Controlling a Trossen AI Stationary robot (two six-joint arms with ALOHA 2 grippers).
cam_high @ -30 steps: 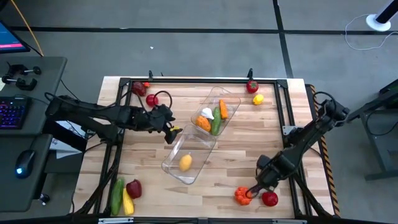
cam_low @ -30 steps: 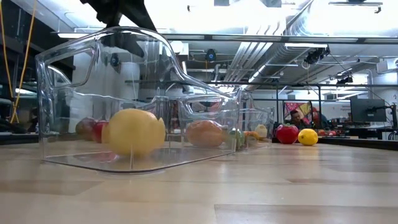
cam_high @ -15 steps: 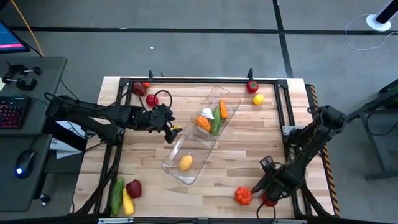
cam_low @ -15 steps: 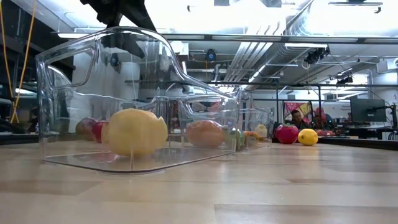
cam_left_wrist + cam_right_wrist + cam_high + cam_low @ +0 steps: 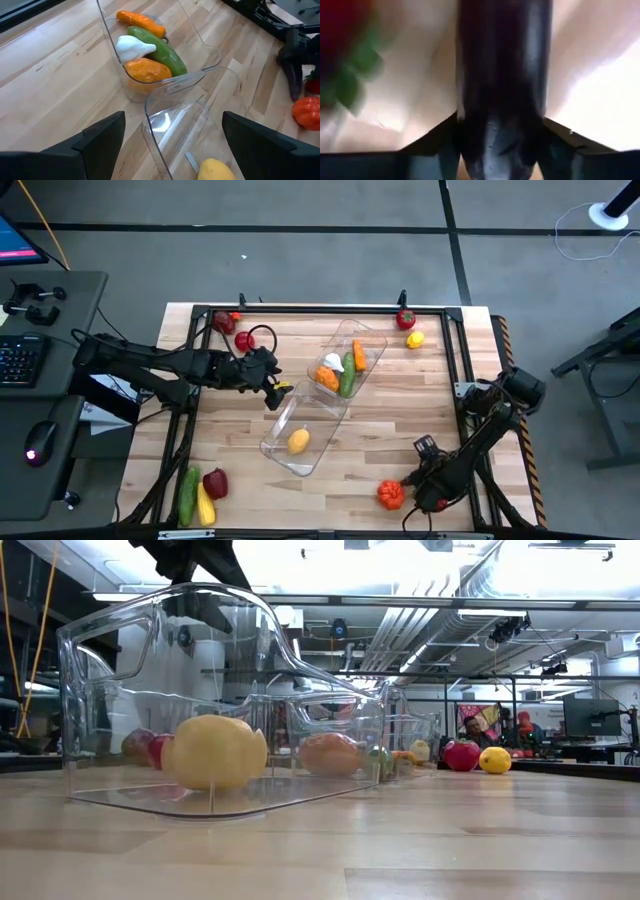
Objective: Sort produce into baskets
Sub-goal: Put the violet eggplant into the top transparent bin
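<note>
- The right hand (image 5: 428, 498) is down at the near right corner of the wooden counter (image 5: 400, 395), pressed low beside a ribbed orange toy pumpkin (image 5: 390, 494). A small red tomato-like fruit (image 5: 441, 504) sits mostly hidden under it. Its wrist camera shows a dark purple eggplant between the fingers with red and green blurred at one side, but I cannot tell whether it grips anything.
- The left hand (image 5: 272, 383) hovers above the end of the nearer clear plastic rectangular basket (image 5: 283, 442), fingers spread wide and holding nothing — probably waiting its turn.
- That nearer basket holds one yellow mango (image 5: 298, 441). The second clear basket (image 5: 368, 333), touching it end to end, holds a white garlic (image 5: 132, 46), a green cucumber (image 5: 162, 50), an orange carrot (image 5: 139, 21) and another orange piece (image 5: 146, 70) — vegetables, it seems, kept apart from fruit.
- Loose produce waits at the corners: a green cucumber, a yellow piece and a dark red fruit (image 5: 214, 481) near left, red pieces (image 5: 233, 330) far left, a red fruit (image 5: 405, 318) and a small lemon (image 5: 415, 339) far right.
- The sorting looks well short of halfway.
</note>
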